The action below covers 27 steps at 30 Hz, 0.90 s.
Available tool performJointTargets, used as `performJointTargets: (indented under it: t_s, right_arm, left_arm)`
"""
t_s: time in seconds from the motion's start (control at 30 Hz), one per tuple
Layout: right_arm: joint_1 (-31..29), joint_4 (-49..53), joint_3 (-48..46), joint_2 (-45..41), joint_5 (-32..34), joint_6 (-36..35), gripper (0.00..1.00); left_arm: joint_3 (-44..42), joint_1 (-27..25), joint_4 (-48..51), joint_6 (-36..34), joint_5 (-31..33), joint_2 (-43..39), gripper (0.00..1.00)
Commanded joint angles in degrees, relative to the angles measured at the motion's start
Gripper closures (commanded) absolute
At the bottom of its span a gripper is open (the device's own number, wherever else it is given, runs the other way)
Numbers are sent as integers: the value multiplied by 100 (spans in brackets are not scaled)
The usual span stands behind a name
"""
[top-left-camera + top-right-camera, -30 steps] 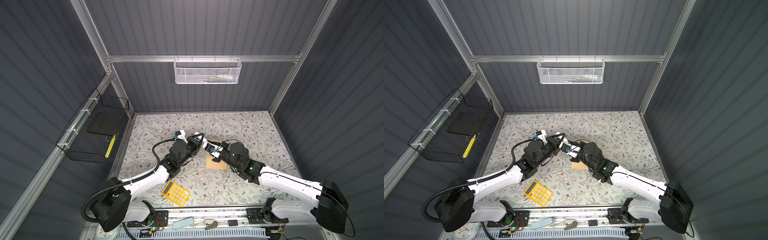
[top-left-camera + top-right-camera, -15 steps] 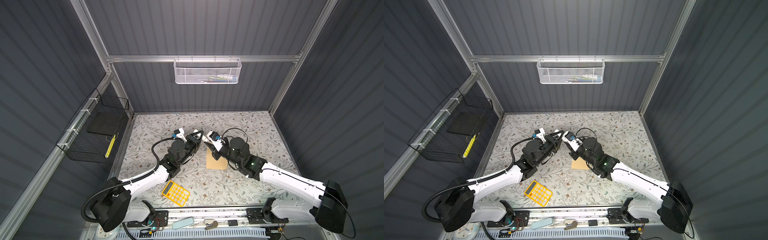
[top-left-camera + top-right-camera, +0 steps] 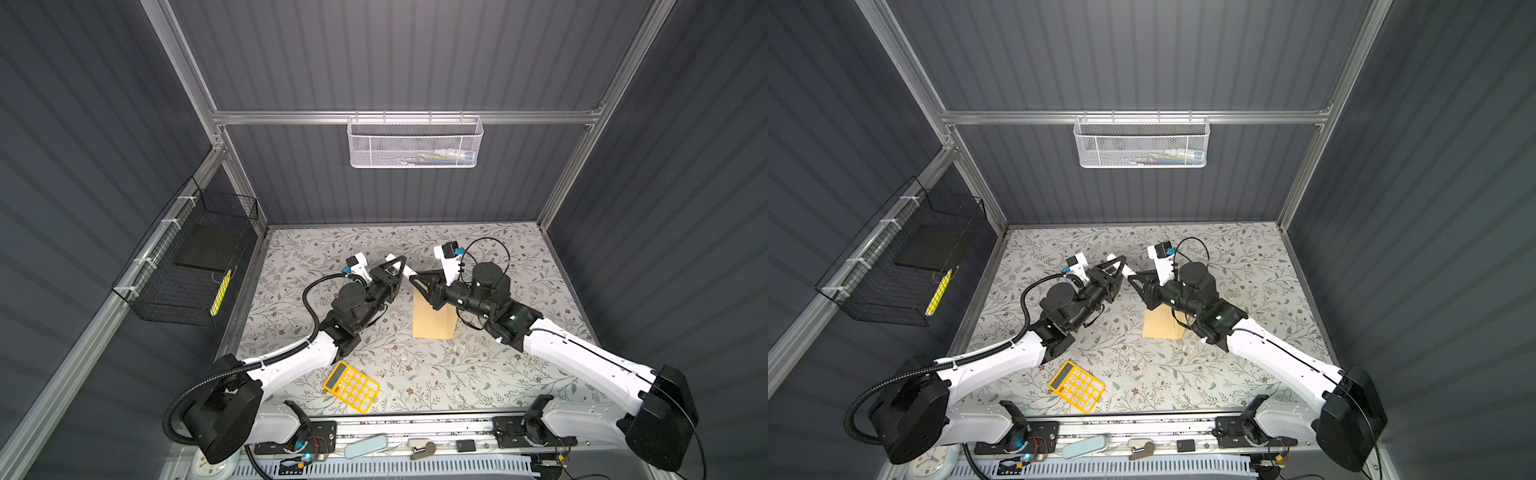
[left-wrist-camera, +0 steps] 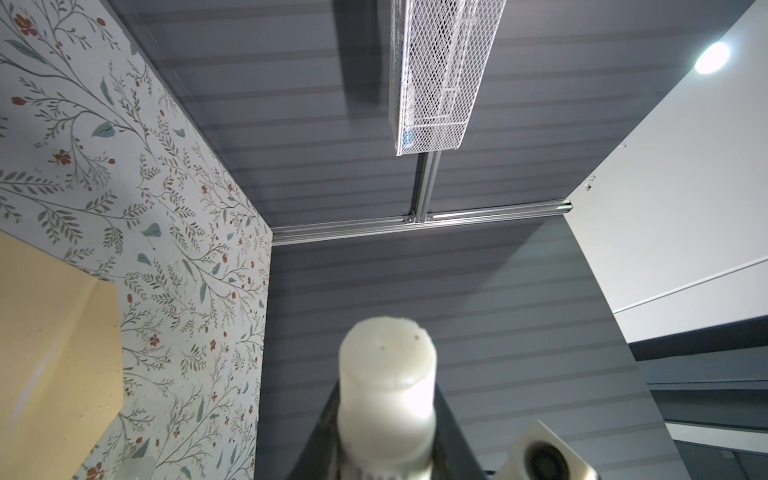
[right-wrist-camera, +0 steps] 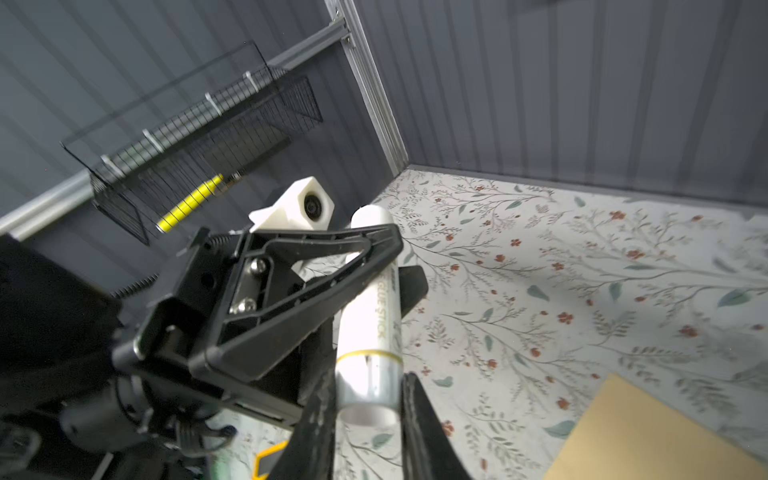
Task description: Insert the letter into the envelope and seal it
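The envelope lay flat on the flowered counter, its far end hidden under the right arm in both top views, so whether the flap stood open could not be told. The letter showed in no view; it was most likely already inside, though that is a judgement.

Just above the envelope's far end, lifted clear of the counter, a white glue stick was gripped from both ends. The left pincer was pinching the upper part of the tube. The right pincer was pinching the short end beyond the yellow band, which looked like the cap. The two pincers met nearly tip to tip in a top view. A yellow calculator sat well apart, near the front edge.

The step in hand appeared to be uncapping the glue stick for sealing. The next move probably called for the right pincer to open and let go of its end. Later the bared end would go to the flap.
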<state>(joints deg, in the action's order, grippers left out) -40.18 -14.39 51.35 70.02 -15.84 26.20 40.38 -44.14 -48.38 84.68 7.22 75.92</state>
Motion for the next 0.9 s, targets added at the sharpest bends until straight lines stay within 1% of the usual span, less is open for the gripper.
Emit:
performJointTargets:
  t_s: [0.0,0.1,0.13,0.2,0.3,0.37,0.43,0.5,0.67,0.87]
  right_arm:
    - [202,-453,155,176,-273,1518,84]
    - [259,-643,134,273,-280,2226,84]
    - [279,-710,127,311,-502,2468,83]
    - [323,-809,112,387,-568,2942,82]
    - [420,-1052,-22,529,-610,3833,81]
    - [487,-1509,-249,624,-637,4474,79]
    - [511,-1990,-460,696,-590,4906,78]
    - [550,-2348,-604,756,-570,5193,78]
    - [578,-2782,-732,915,-625,5763,79]
    - [615,-2878,-756,1010,-701,6015,79]
  left_arm:
    - [-98,-95,-541,-182,-152,54,100]
    - [-105,-95,-687,-232,-107,89,100]
    - [-105,-95,-695,-253,-93,97,100]
    - [-96,-101,-739,-307,-76,120,100]
    - [-133,-105,-901,-352,-20,159,100]
    - [-145,-121,-966,-374,7,185,100]
    - [-167,-130,-1031,-404,28,195,100]
    - [-179,-130,-1066,-420,44,203,100]
    - [-202,-131,-1112,-479,73,213,100]
    - [-228,-137,-1135,-482,94,213,100]
